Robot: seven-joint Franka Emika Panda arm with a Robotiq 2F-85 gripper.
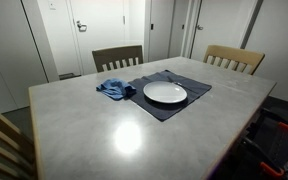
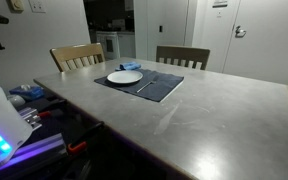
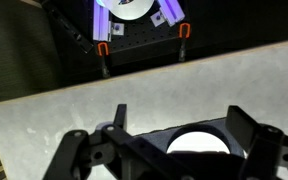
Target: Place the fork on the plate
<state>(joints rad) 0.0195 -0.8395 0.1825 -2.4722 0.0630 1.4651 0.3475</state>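
Observation:
The white plate (image 1: 165, 93) sits on a dark grey placemat (image 1: 189, 102) on the far half of the table, and it shows in both exterior views (image 2: 124, 77). A thin silver fork (image 2: 146, 86) lies on the placemat beside the plate. I cannot make the fork out in the wrist view. In the wrist view my gripper (image 3: 182, 122) is open and empty, high above the table, with the plate (image 3: 199, 143) partly showing between its fingers. The gripper does not show in either exterior view.
A crumpled blue cloth (image 1: 115, 89) lies beside the placemat. Wooden chairs (image 1: 117, 57) (image 1: 234, 58) stand at the far side. The large grey table (image 1: 104, 125) stretches toward me. Robot base gear (image 2: 4, 125) stands at the table's edge.

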